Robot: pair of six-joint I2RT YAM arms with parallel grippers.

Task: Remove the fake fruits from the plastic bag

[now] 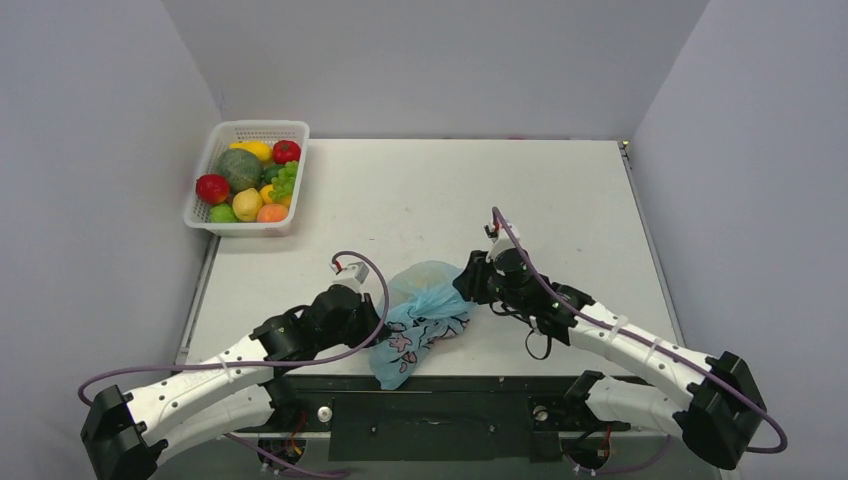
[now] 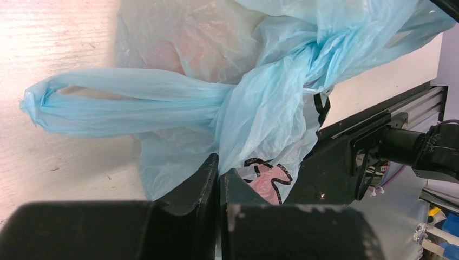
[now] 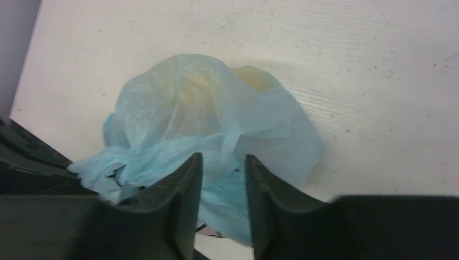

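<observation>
The plastic bag (image 1: 425,310) is lying at the table's (image 1: 450,190) 6 o'clock edge, with fake fruits (image 3: 251,76) showing faintly inside. The left gripper (image 2: 219,172) is pinching the bag's thin skin tight. At the bag's 3 o'clock, the right gripper (image 3: 223,160) is moving, fingers a little apart, squeezing nothing. I think they are opening the bag. Next, the right gripper needs to find its mouth.

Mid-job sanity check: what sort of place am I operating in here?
Probably a robotics lab cell: a bare white table boxed in by plain grey walls, with props on it, a basket of toy fruit and a plastic bag.
</observation>
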